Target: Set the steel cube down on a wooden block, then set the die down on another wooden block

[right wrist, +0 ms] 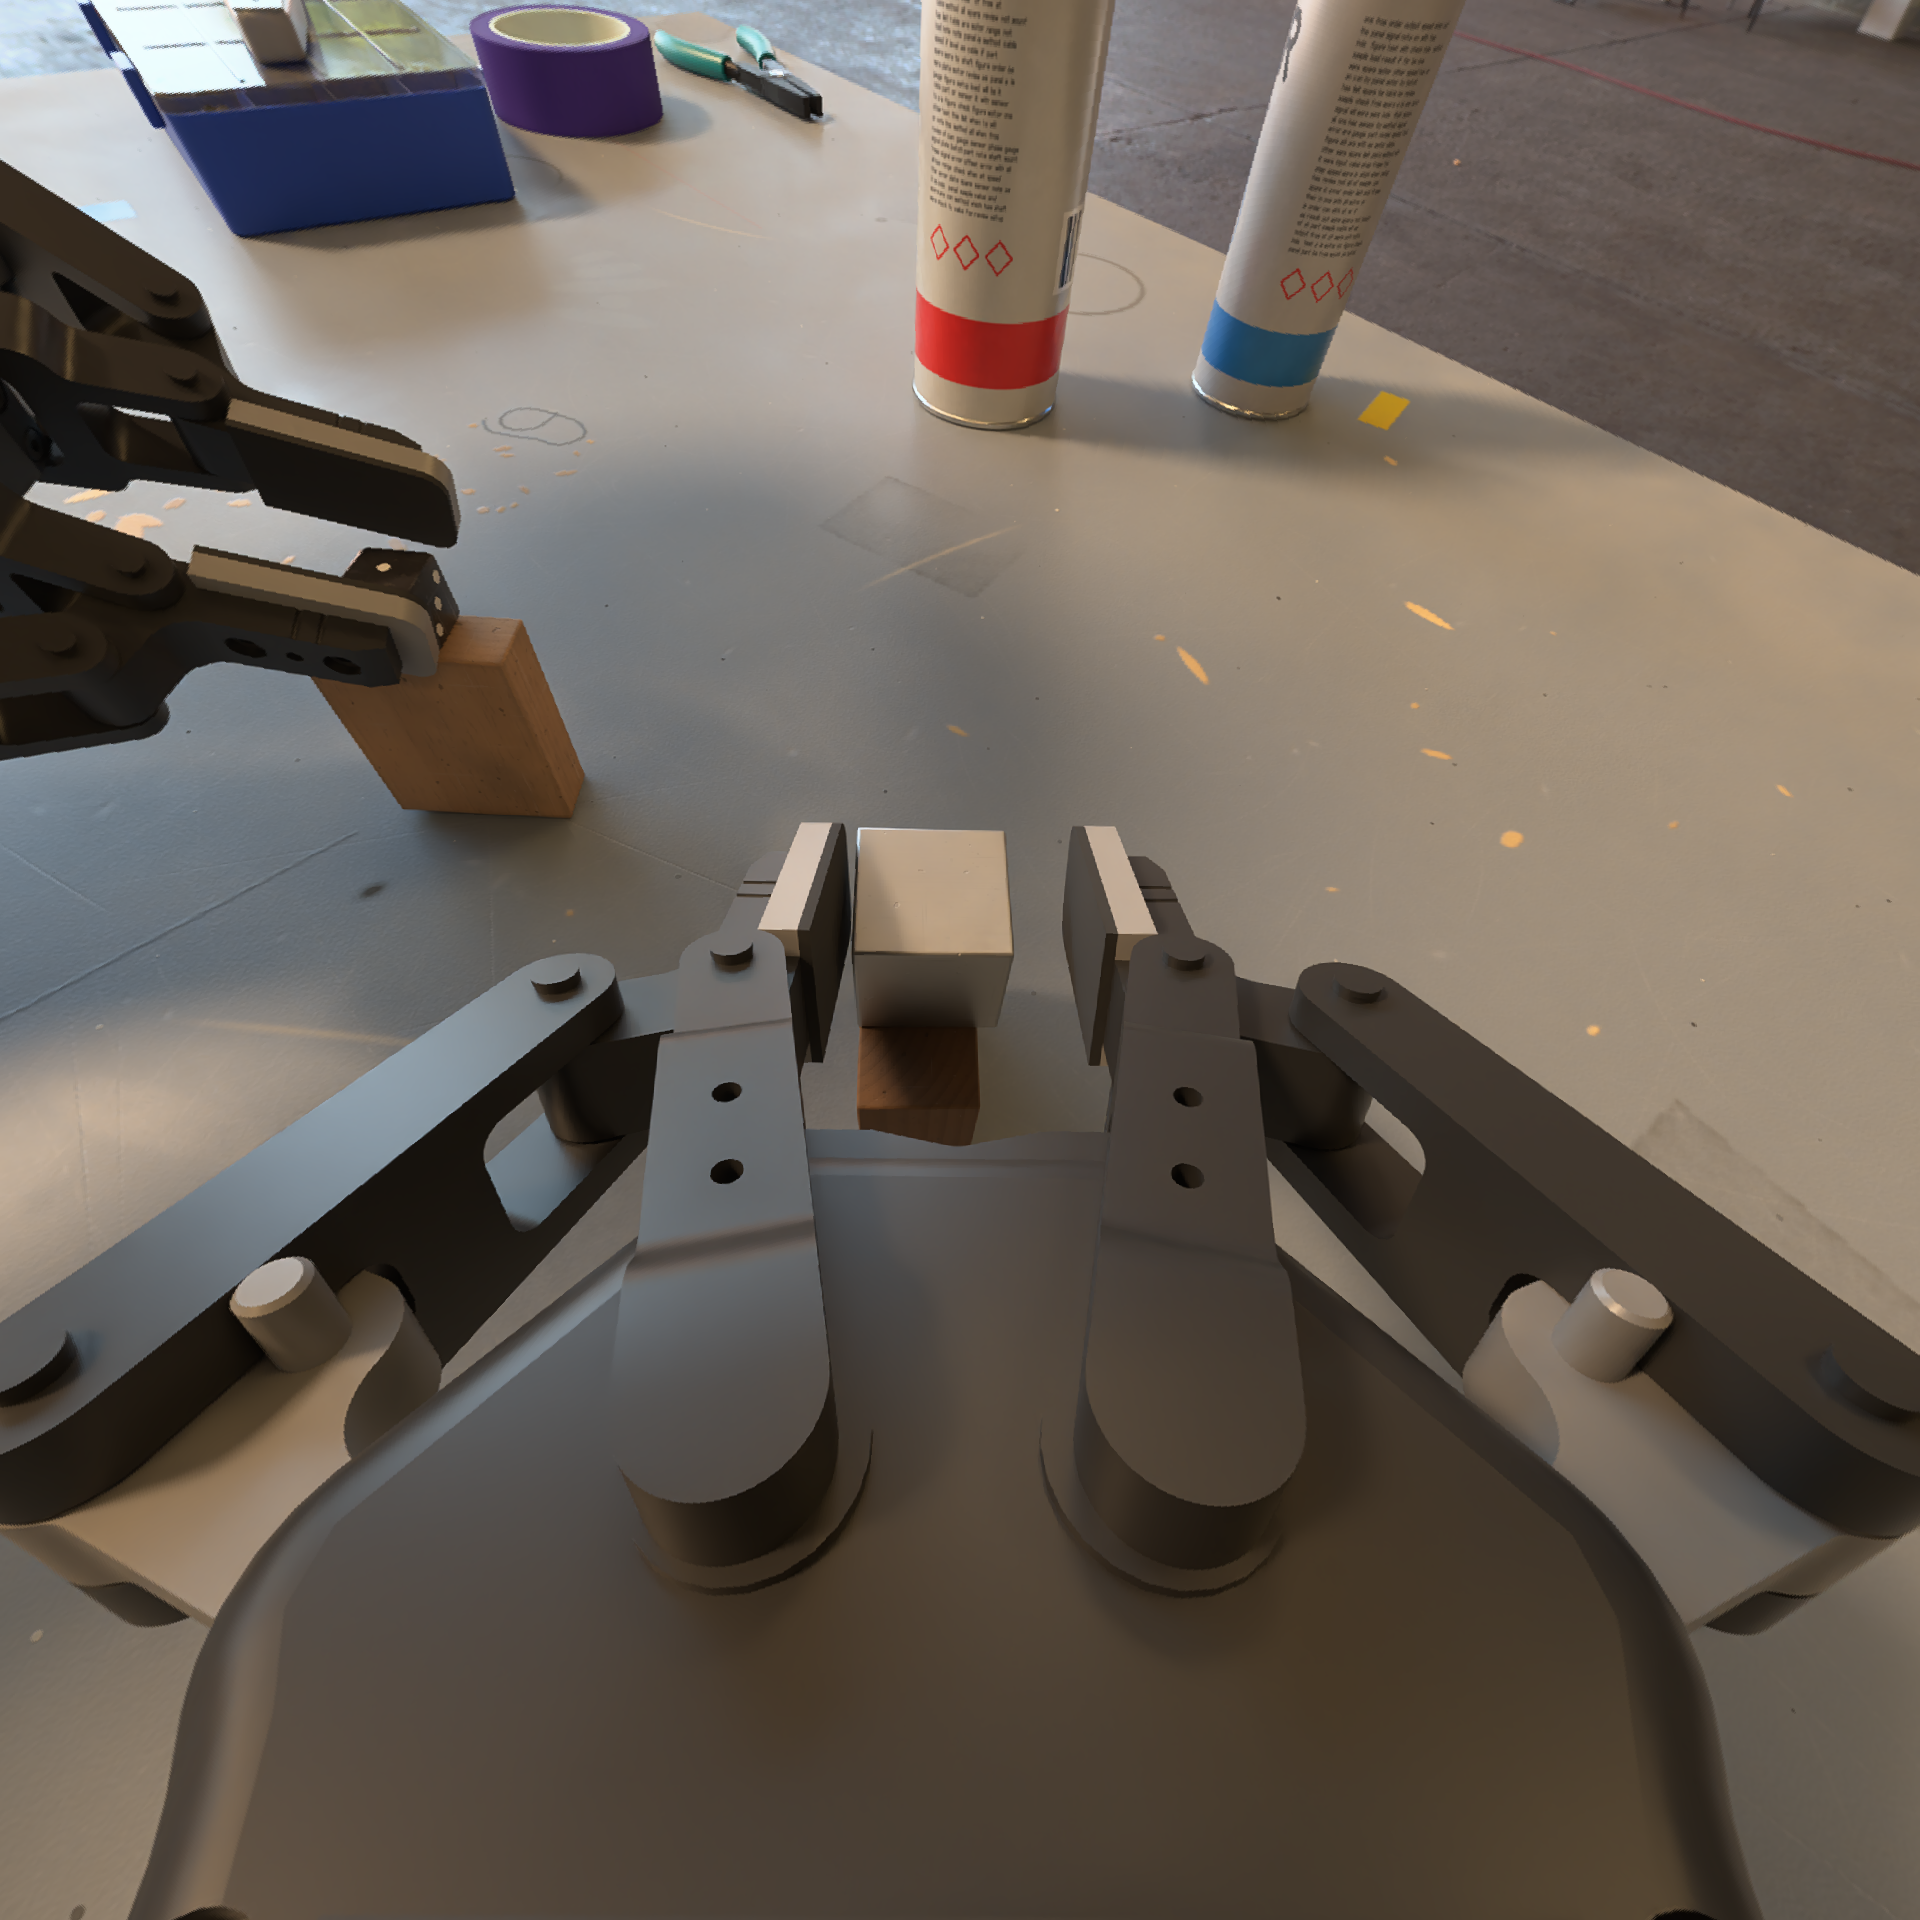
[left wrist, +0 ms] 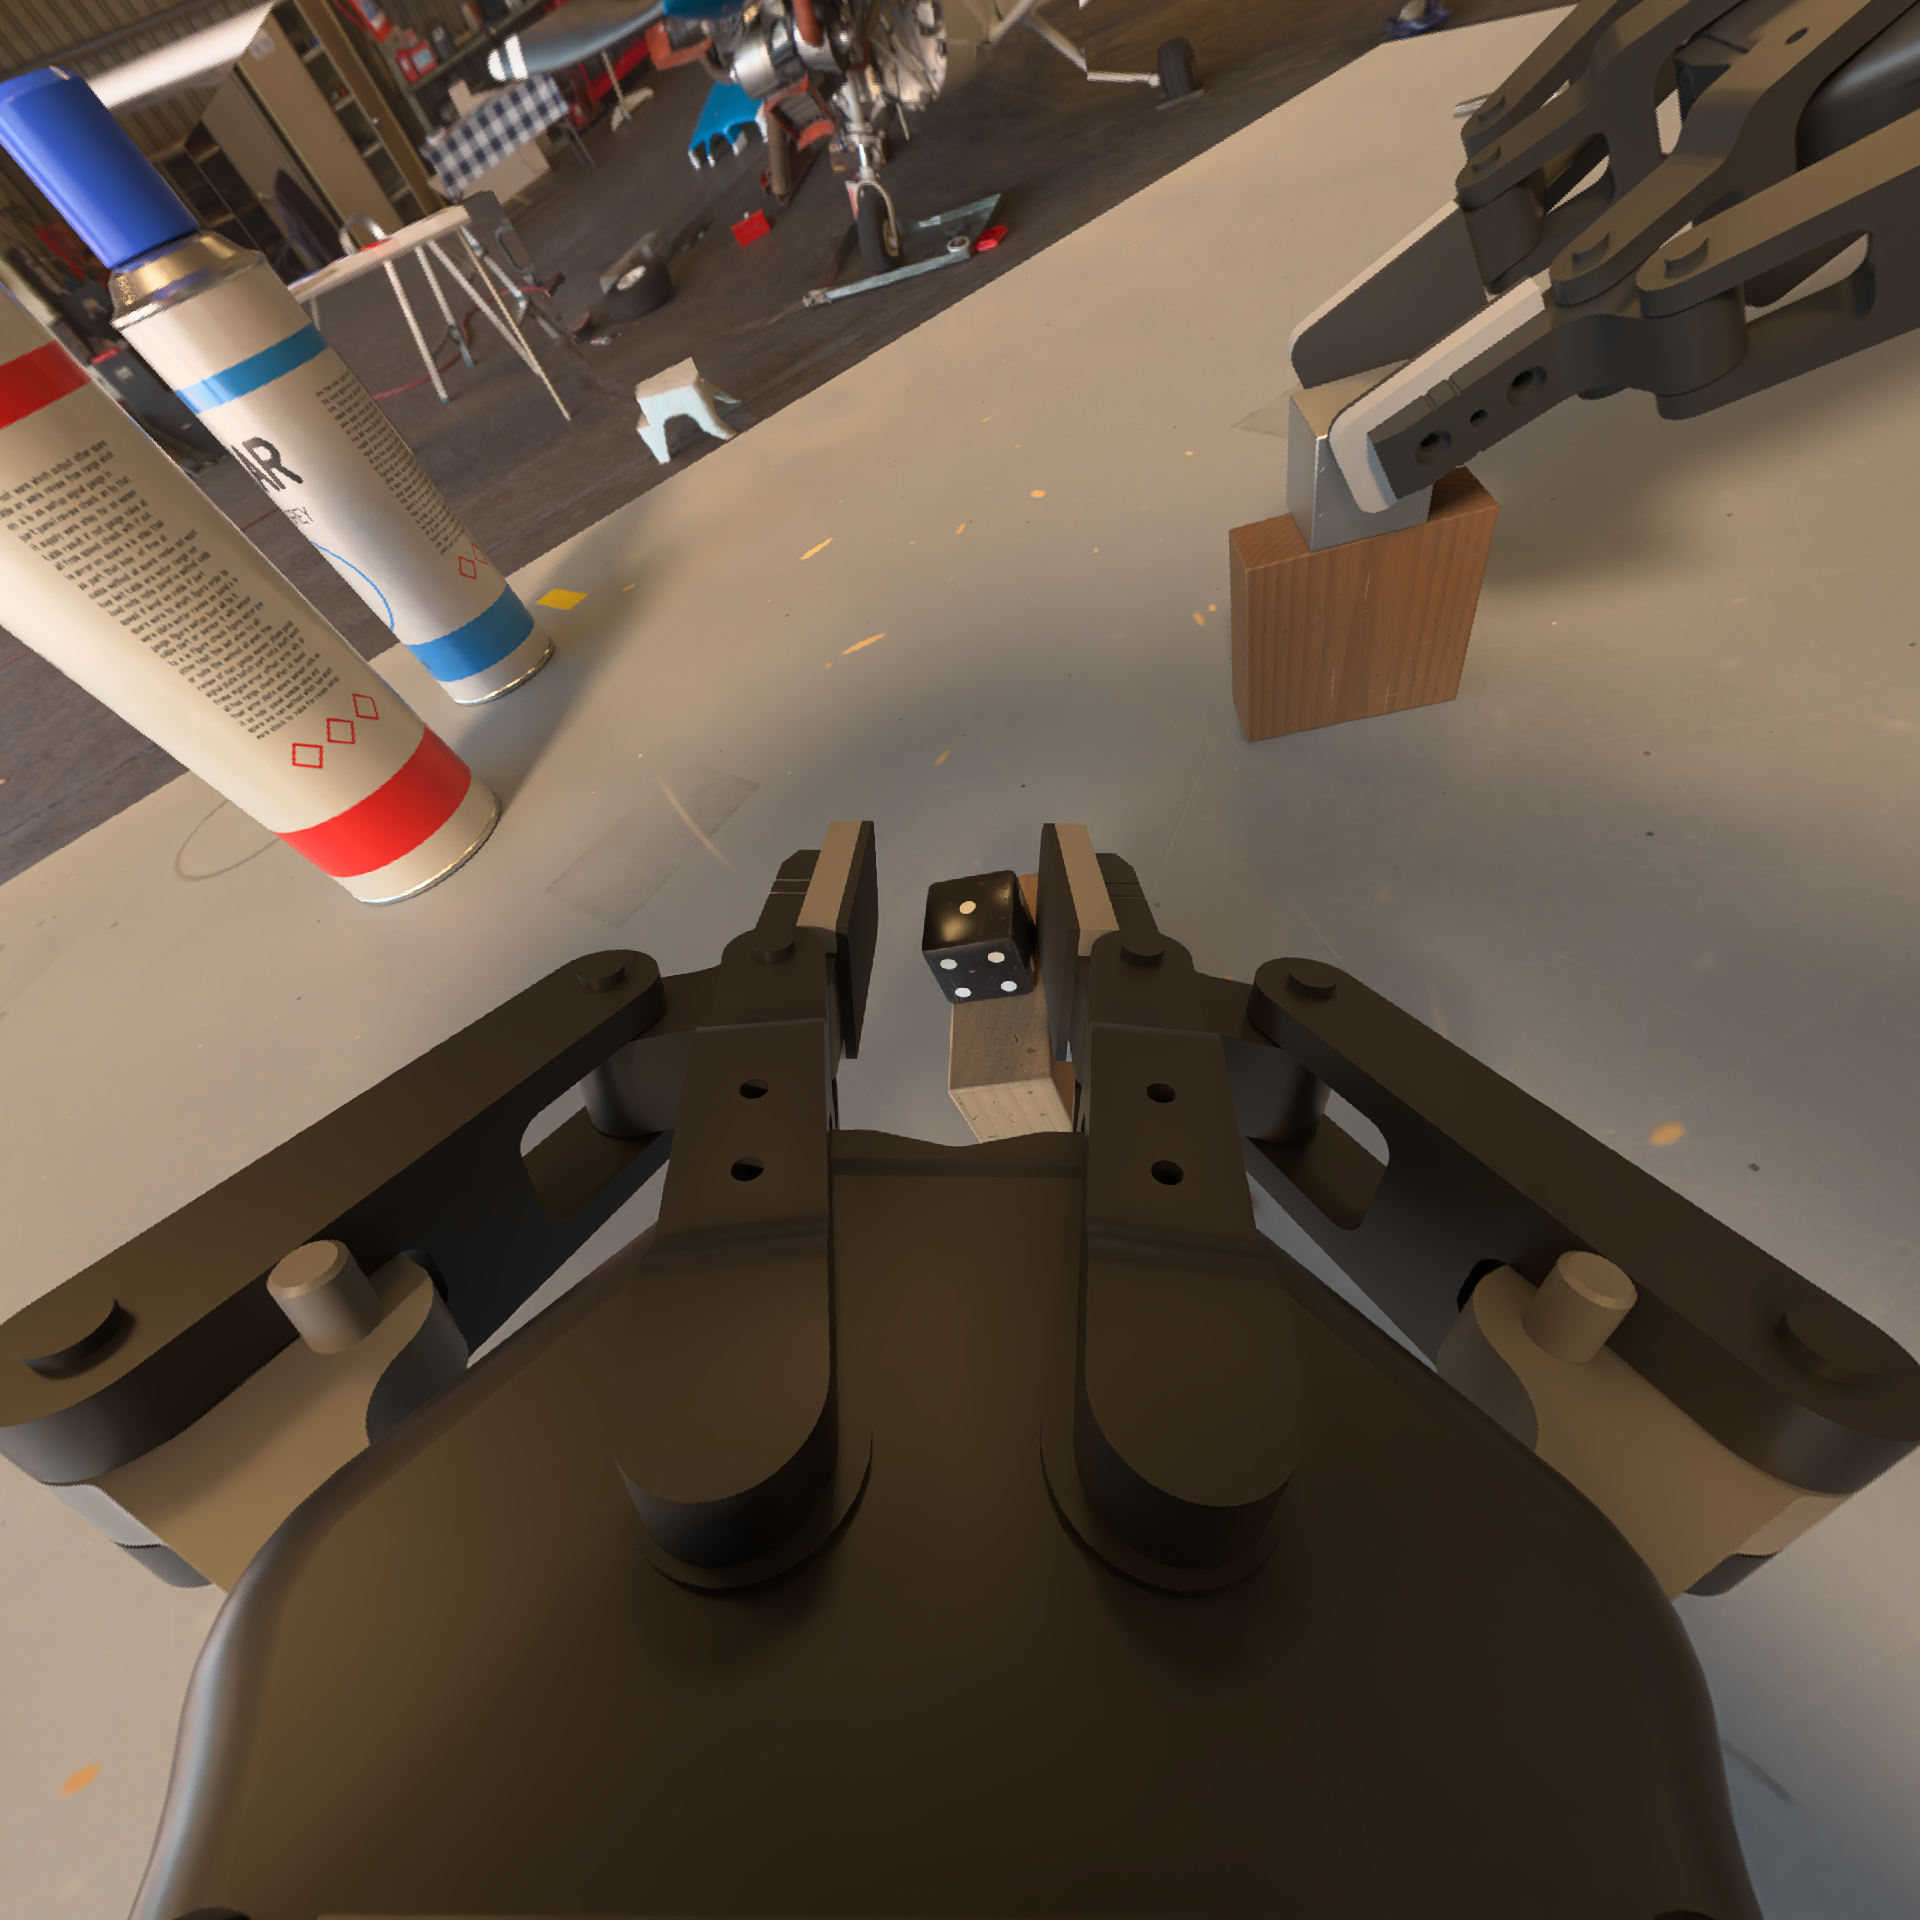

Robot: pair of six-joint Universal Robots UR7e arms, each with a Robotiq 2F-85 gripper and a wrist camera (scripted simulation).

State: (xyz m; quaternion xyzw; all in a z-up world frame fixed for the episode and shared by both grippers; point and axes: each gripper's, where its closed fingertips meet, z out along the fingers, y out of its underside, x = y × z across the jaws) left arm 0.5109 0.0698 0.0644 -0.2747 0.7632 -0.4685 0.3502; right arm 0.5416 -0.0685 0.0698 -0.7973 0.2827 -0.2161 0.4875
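Observation:
In the left wrist view, the black die [left wrist: 975, 932] with white pips rests on top of a light wooden block [left wrist: 1013, 1086]. My left gripper [left wrist: 956, 862] is open around the die, with a gap on the left side; the right finger is close against it. In the right wrist view, the steel cube [right wrist: 930, 914] stands on a dark wooden block [right wrist: 920, 1086]. My right gripper [right wrist: 956, 847] is open around the cube, with a clear gap on the right. Each view shows the other gripper [left wrist: 1340, 436] [right wrist: 436, 577] over its block [left wrist: 1351, 623] [right wrist: 468, 717].
Two tall spray cans stand near the table edge, one red-banded [right wrist: 992, 208] [left wrist: 208, 644] and one blue-banded [right wrist: 1309, 208] [left wrist: 312, 416]. A blue box [right wrist: 312, 135], a purple tape roll [right wrist: 566, 68] and pliers [right wrist: 738, 68] lie at the far end. The grey table [right wrist: 1143, 675] ends beyond the cans.

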